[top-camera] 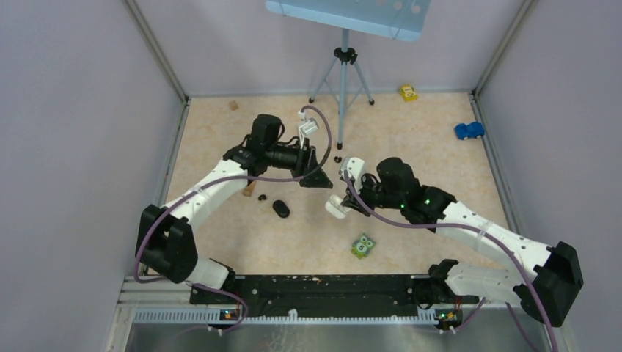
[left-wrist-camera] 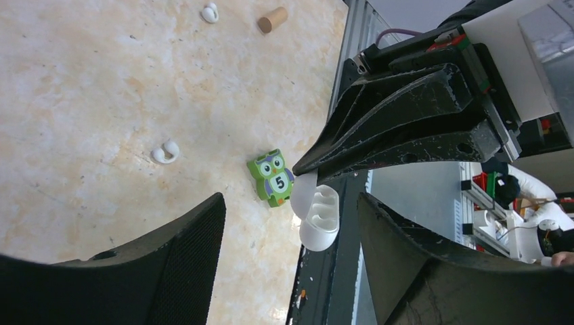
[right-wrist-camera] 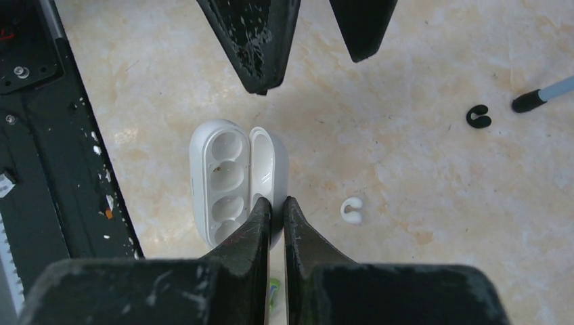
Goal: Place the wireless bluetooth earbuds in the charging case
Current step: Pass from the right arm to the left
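We're pinching the lid of the open white charging case (right-wrist-camera: 227,177) in the right gripper (right-wrist-camera: 277,203), closed tight on it, and presenting its empty wells toward the left gripper (top-camera: 317,174) for loading. The case is looking lifted off the table (right-wrist-camera: 420,176), though we're not sure from these angles. Left gripper is hovering just beyond the case, jaws wide apart and holding nothing. The nearest white earbud (right-wrist-camera: 351,210) is lying just beside the case, the black earbud (right-wrist-camera: 478,116) is sitting farther out by the tripod leg (right-wrist-camera: 541,98), and bare table around both is leaving us room to descend.
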Available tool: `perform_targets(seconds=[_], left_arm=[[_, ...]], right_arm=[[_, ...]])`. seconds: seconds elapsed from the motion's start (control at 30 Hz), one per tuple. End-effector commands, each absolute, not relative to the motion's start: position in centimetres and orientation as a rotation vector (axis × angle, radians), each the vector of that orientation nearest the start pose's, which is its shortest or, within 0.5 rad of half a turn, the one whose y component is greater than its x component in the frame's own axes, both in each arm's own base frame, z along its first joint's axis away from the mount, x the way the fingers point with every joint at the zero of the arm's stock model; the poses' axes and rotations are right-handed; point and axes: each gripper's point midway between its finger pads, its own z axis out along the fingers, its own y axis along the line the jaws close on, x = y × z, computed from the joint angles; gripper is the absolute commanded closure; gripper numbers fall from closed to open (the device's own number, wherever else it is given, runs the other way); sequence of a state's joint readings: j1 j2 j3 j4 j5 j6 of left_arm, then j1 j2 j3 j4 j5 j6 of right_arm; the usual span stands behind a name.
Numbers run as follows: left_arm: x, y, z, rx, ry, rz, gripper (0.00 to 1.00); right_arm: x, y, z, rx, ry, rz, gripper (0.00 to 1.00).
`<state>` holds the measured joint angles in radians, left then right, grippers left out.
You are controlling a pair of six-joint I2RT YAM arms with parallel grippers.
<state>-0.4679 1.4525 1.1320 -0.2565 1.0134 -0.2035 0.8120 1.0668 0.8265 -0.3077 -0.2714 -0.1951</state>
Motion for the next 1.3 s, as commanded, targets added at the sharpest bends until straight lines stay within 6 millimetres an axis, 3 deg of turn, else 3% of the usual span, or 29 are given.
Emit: perform_targets(seconds=[0.0, 0.63, 0.83, 1.27], left_arm=[[23.7, -30.2, 24.0, 0.975, 1.933, -1.481, 0.25], [20.9, -31.8, 22.0, 1.056, 2.007, -1.661, 0.38], [20.7, -32.0, 21.9, 1.055, 2.022, -1.662, 0.54], [20.3, -32.6, 21.9, 1.066, 2.014, -1.685, 0.74]], right_arm=[[19.3, 28.3, 21.6, -1.230, 1.633, 0.712, 1.00], [19.3, 28.6, 22.1, -1.214, 1.626, 0.737, 1.00], [19.2, 28.6, 22.2, -1.208, 1.626, 0.739, 1.00], [19.2, 28.6, 22.5, -1.192, 1.624, 0.748, 1.00]])
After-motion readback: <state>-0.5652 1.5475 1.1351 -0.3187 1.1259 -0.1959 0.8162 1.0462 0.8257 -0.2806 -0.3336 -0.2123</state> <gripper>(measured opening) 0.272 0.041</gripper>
